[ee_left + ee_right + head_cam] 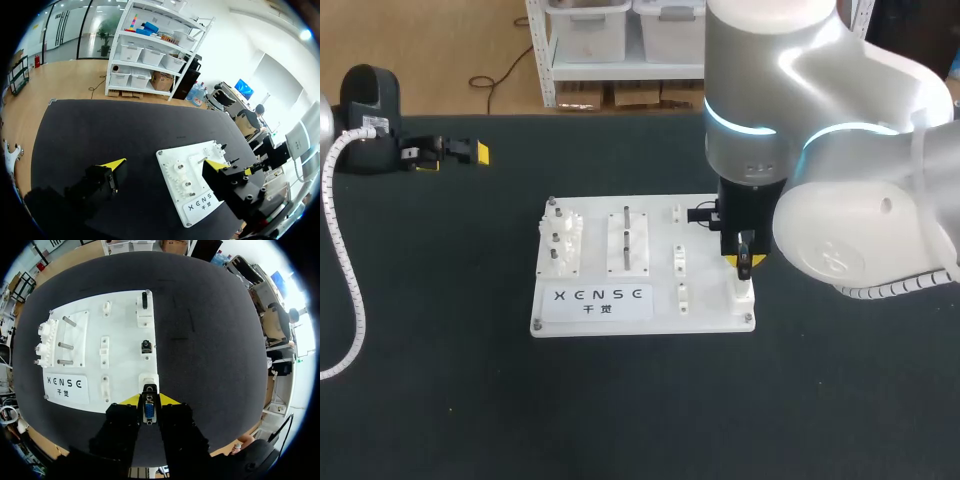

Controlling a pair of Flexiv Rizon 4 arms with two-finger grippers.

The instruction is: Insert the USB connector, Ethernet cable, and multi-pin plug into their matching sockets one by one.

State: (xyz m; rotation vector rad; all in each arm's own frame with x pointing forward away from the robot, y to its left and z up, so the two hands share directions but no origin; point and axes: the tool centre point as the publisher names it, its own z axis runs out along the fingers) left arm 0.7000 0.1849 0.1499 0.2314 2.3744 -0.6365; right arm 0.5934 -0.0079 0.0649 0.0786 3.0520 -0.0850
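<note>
Over the near right corner of the white plastic board, the right gripper pinches the small blue-faced metal multi-pin plug by its flat sides, directly over its white socket; it looks light, rigid, probably slick, with pins easily bent; the left gripper gapes wide, empty

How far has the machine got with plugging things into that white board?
A long black plug and a small black one already appear seated in the white plastic board's sockets. The right gripper holds the blue-faced multi-pin plug at the white corner socket; pushing it home looks like all that remains.
</note>
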